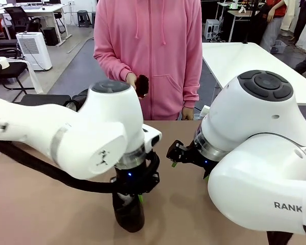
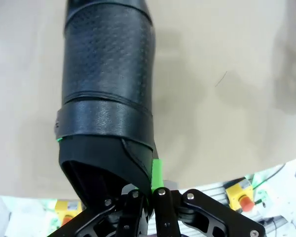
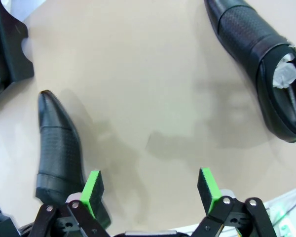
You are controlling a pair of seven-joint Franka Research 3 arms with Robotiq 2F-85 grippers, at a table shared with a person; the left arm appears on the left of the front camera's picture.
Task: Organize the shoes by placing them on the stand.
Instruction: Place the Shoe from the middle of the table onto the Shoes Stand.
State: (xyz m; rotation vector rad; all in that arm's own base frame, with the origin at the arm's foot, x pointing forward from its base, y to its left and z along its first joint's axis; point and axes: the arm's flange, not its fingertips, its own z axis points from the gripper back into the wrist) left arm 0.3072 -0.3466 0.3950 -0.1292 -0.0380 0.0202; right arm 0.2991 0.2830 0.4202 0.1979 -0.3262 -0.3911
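Pinching shoe [image 2: 108, 74] heel rim, left jaws clamped; right jaws wide over table [image 3: 153, 98], paper-stuffed shoe [image 3: 251, 54] well apart.

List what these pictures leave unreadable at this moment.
Front view: the left gripper hides the heel end of the held shoe.
Left wrist view: that shoe's toe is cut off by the top edge.
Right wrist view: a black shape cut by the left edge; stand or shoe, unclear.
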